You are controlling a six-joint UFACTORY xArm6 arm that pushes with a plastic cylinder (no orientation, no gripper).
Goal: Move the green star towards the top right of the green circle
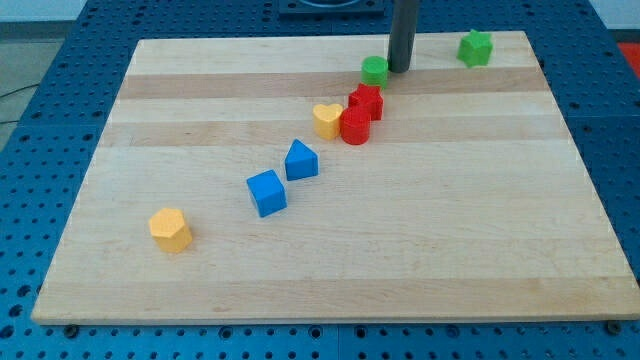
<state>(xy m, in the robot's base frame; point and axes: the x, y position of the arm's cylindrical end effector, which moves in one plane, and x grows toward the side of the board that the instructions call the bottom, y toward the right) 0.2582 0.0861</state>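
The green star [476, 47] lies near the board's top right corner. The green circle [375, 70] lies to its left, near the top edge, right of the board's middle. My tip [400, 71] stands just to the right of the green circle, touching it or nearly so. The dark rod rises out of the view's top. The star is well to the right of my tip and slightly above it.
Below the green circle sit two red blocks [366, 101] [355, 126] with a yellow heart [327, 120] at their left. A blue triangular block [301, 160], a blue cube [266, 192] and a yellow hexagon [171, 230] trail toward the bottom left. The wooden board [450, 220] lies on blue pegboard.
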